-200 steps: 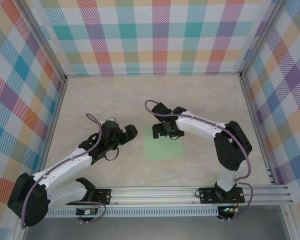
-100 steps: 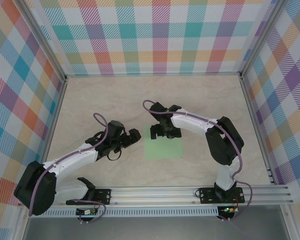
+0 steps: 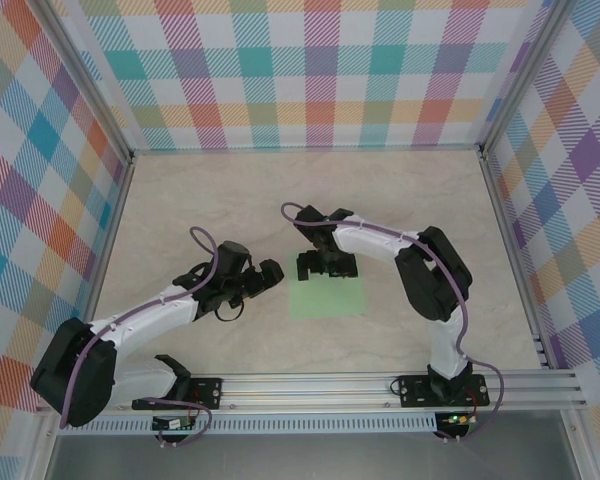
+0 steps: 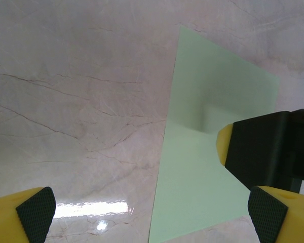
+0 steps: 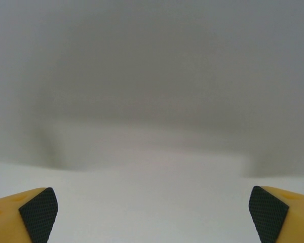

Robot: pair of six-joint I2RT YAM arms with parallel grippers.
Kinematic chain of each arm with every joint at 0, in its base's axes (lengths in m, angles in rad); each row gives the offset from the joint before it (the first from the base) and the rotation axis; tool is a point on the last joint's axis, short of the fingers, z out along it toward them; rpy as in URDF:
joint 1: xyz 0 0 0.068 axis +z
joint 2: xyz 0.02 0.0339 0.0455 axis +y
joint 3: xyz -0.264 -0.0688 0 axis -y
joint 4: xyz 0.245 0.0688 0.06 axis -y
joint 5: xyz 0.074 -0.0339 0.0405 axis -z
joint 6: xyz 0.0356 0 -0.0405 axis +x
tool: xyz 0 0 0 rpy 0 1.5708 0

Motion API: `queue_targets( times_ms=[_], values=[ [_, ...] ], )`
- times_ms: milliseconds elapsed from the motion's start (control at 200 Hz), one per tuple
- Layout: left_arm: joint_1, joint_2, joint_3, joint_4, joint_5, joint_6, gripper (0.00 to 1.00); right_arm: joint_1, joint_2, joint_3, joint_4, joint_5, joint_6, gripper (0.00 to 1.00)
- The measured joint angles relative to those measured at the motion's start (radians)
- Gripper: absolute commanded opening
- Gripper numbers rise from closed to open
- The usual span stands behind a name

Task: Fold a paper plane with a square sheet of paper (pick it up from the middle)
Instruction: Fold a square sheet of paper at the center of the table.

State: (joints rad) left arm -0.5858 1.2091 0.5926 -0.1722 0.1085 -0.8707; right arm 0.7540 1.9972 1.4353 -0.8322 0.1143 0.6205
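The square sheet of paper (image 3: pixel 327 298) is pale green and lies flat on the marble table, unfolded. My right gripper (image 3: pixel 326 266) points down over the sheet's far edge, jaws open. In the left wrist view the sheet (image 4: pixel 202 177) spreads to the right, with a soft shadow on it beside the right gripper's yellow fingertip (image 4: pixel 224 144). My left gripper (image 3: pixel 262 279) stands open just left of the sheet, nothing between its pads (image 4: pixel 152 217). The right wrist view has a blurred pale surface close under the open right gripper (image 5: pixel 152 210). The paper plane is out of view.
Bare marble tabletop (image 3: pixel 200 200) surrounds the sheet. Plaid walls (image 3: pixel 310 70) close in the back and both sides. An aluminium rail (image 3: pixel 380 385) carrying the arm bases runs along the near edge.
My right gripper has shifted a little left and down over the sheet's far edge. My left gripper has edged nearer to the sheet's left side. Both stayed open.
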Motion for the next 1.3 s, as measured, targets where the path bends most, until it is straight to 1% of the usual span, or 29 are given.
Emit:
queue_targets(
  times_ms=[205,705,895,1015,1300],
  values=[
    [0.0,0.02,0.0,0.02,0.013,0.0,1.0,-0.003,0.038,0.005,0.0,-0.003,0.002,1.0],
    [0.0,0.047,0.0,0.025,0.027,0.0,1.0,0.0,0.042,0.009,-0.002,0.017,0.038,1.0],
    [0.0,0.047,0.0,0.027,0.03,0.0,1.0,0.0,0.042,0.051,-0.048,0.024,0.034,1.0],
    [0.0,0.047,0.0,0.029,0.03,0.0,1.0,0.0,0.042,0.077,-0.047,0.023,0.034,1.0],
    [0.0,0.057,0.0,0.029,0.031,0.0,1.0,0.0,0.077,0.057,-0.037,0.008,0.034,1.0]
  ],
)
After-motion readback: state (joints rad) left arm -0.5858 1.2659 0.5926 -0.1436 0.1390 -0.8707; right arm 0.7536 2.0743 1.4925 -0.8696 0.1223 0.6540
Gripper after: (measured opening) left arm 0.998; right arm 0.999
